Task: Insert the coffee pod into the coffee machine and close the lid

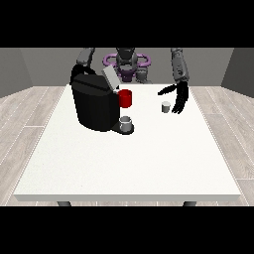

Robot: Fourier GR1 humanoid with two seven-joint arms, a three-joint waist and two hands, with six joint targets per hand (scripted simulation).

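1. On the white surface (149,163), the small coffee pod (166,106) is standing near its far right part, no writing legible on it or on the coffee machine (94,104).
2. Just beside the pod, my hand at the view's right (179,96) is hanging with fingers spread apart, holding nothing.
3. The machine's lid (110,78) is standing raised.

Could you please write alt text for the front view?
A robot's open hand at the view's right hangs beside a small coffee pod on a white table. At left stands a black coffee machine, lid raised, a cup under its red pod holder.
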